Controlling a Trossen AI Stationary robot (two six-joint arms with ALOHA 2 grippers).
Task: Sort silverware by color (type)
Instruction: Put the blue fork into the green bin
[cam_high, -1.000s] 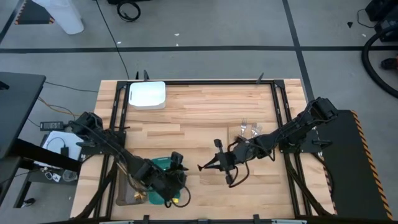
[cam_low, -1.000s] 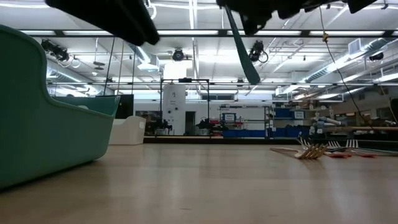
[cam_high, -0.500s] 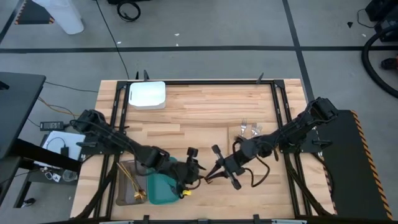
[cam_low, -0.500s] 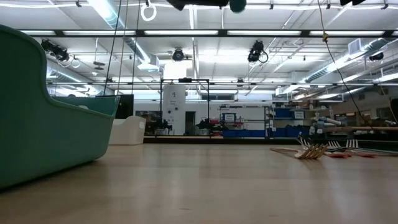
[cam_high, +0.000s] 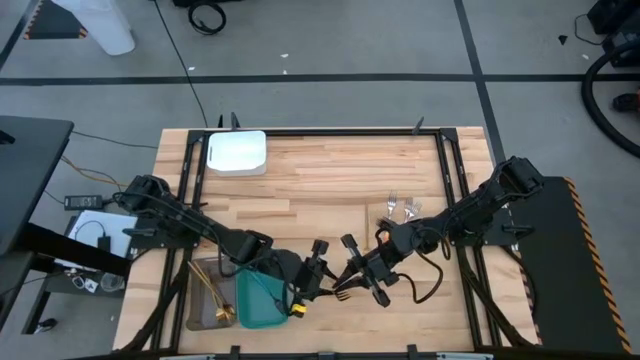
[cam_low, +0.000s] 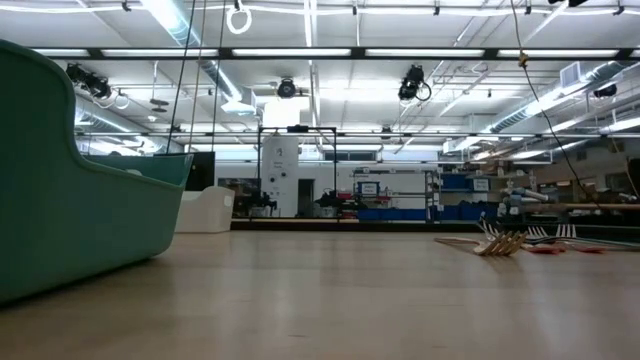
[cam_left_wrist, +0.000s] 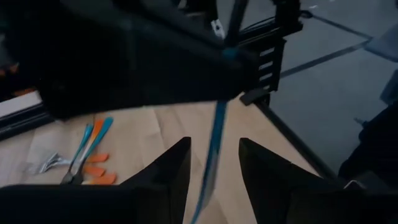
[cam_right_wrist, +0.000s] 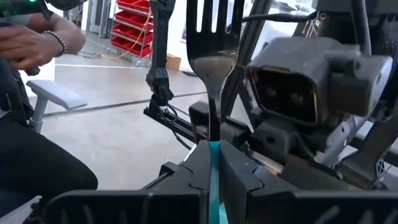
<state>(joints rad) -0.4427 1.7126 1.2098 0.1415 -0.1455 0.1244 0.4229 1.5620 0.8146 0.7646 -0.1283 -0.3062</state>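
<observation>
Both arms have swung together near the worktop's front edge: our right end effector stays clamped on the teal-handled fork, our left end effector partly open to receive it.

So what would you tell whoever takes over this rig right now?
Right tool: shut on a teal-handled fork, held up mid-table.
Left tool: open, its fingers either side of that fork; handover under way, not yet gripped.
Done: gold pieces lie in the grey tray.
Left: this fork probably goes in the teal tray; the pile of silverware on the right is unsorted.
</observation>
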